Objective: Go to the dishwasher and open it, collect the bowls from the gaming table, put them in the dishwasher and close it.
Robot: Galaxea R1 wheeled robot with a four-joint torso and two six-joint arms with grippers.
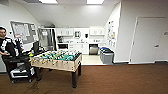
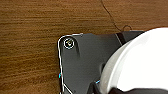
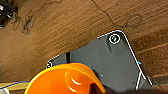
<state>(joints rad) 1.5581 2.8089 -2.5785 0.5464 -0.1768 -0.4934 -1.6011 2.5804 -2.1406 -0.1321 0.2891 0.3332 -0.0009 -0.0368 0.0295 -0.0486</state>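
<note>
The orange bowl (image 3: pixel 62 80) was seen closest, hollow side up, above the brown floor (image 3: pixel 50 32). It was judged to be gripped at its rim by the right gripper (image 3: pixel 96 88), since nothing else supported it. It was presumably kept upright and close to the wrist so that it would be carried steadily. A white rounded object (image 2: pixel 140 62) was seen at the left wrist, but what it was could not be settled. Whether the left gripper (image 2: pixel 110 89) was wide or narrow could not be told. Thin cables (image 3: pixel 25 21) lay loose on the floor.

In the head view a foosball table (image 1: pixel 57 60) stood near and to the left. A person (image 1: pixel 7 47) was standing beside a cart further left. The dishwasher (image 1: pixel 93 49) was set low into the far kitchenette, under white cabinets, well apart from the robot. Its door was shut. Grey bins (image 1: pixel 107 56) stood against the right wall near the kitchenette, and a white door (image 1: pixel 147 40) was seen further right.

A noticeboard (image 1: pixel 22 31) hung on the left wall and papers (image 1: pixel 111 32) on the right wall. No writing, brand or label could be read.
</note>
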